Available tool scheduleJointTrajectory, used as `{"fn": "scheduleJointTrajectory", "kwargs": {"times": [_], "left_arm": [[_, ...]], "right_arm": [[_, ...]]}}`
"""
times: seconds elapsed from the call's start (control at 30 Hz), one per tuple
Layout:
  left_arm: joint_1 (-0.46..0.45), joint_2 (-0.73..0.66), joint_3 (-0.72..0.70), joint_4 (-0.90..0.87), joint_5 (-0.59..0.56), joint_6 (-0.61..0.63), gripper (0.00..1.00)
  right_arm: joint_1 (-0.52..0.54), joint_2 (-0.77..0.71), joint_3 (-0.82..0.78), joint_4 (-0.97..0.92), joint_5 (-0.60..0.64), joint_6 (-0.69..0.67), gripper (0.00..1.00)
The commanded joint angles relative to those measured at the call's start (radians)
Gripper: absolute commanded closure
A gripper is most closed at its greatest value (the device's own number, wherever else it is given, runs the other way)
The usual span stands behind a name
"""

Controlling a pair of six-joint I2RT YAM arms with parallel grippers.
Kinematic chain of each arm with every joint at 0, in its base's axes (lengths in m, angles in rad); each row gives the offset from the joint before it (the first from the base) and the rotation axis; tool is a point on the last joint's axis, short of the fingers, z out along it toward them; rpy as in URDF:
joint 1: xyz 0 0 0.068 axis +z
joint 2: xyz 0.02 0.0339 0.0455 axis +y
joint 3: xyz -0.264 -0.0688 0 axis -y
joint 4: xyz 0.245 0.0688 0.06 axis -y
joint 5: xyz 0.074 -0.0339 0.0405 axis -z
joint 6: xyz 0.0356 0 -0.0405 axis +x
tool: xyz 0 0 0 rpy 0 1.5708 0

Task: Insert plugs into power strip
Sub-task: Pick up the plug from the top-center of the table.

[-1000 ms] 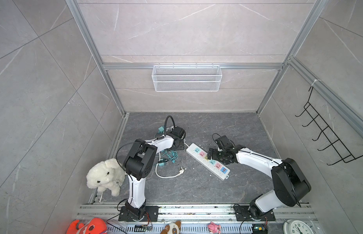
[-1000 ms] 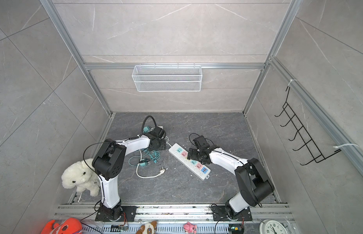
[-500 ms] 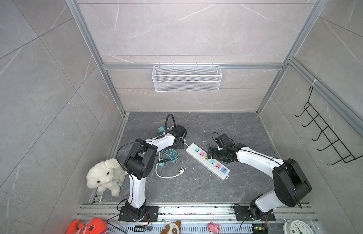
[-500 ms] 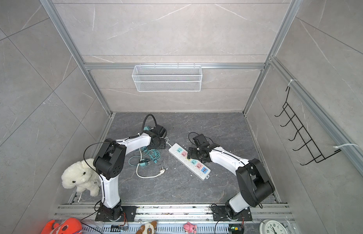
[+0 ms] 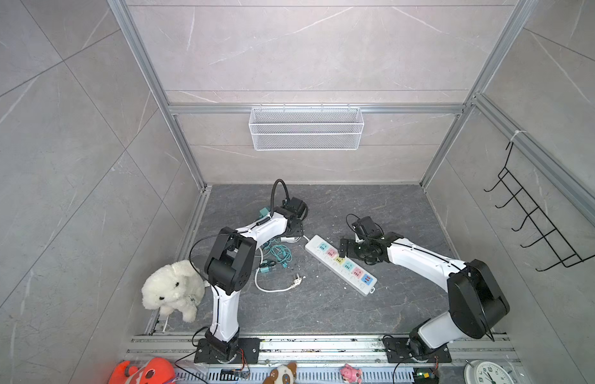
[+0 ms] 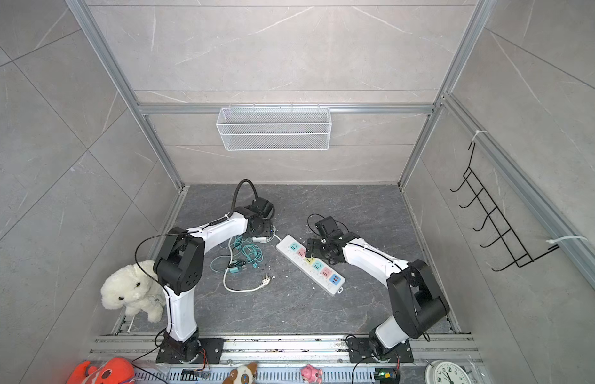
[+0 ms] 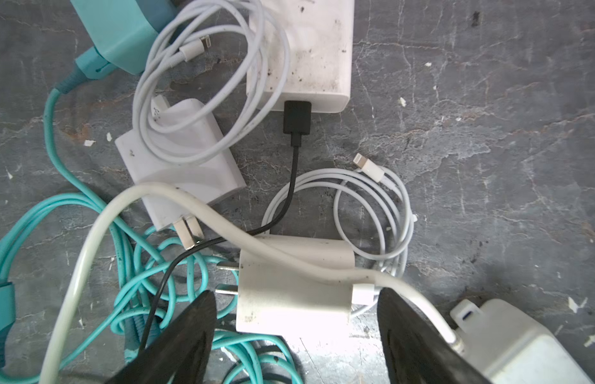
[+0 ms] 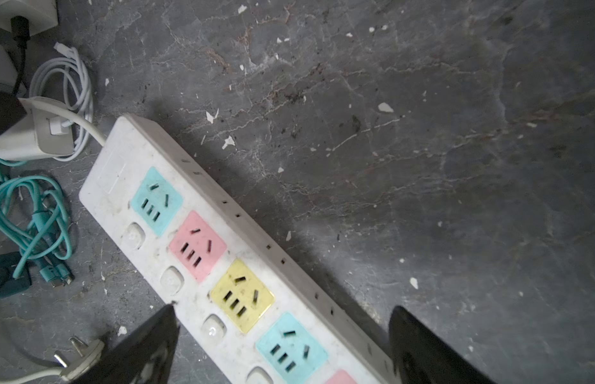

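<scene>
**Both sets of fingers spread, nothing held**

The left fingers (image 7: 180, 342) stand spread either side of a white plug (image 7: 294, 292) lying on the grey tabletop (image 7: 489, 166), gripping nothing. The right fingers (image 8: 146, 349) gape wide astride the power strip (image 8: 189, 239), also empty. The strip's thick cord (image 7: 80, 266) drapes across that plug, and teal cable (image 7: 48, 133) tangles beside it. The plug's prongs point at one finger. In both top views the power strip (image 5: 339, 264) (image 6: 309, 264) lies mid-frame, running upper left to lower right, sockets up.
</scene>
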Motion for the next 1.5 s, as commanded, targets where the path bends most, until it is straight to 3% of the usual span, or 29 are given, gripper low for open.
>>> {"fn": "scheduleJointTrajectory", "kwargs": {"times": [0.0, 0.43, 0.63, 1.23, 1.47], "left_arm": [[0.000, 0.029, 0.045, -0.043, -0.018, 0.014, 0.21], [-0.004, 0.043, 0.007, -0.034, 0.012, -0.012, 0.24], [-0.022, -0.013, -0.056, -0.014, 0.005, -0.025, 0.24], [-0.023, 0.035, -0.018, -0.010, -0.012, -0.028, 0.24], [-0.022, 0.056, -0.006, -0.011, -0.006, -0.039, 0.34]], "right_arm": [[0.001, 0.005, 0.011, -0.011, 0.015, -0.012, 0.01], [0.001, -0.008, -0.026, 0.007, 0.011, -0.001, 0.01], [0.001, -0.022, -0.034, 0.006, 0.017, 0.000, 0.01], [0.000, -0.025, -0.044, 0.014, 0.001, -0.007, 0.01], [0.001, -0.043, -0.046, 0.004, -0.002, -0.024, 0.01]]}}
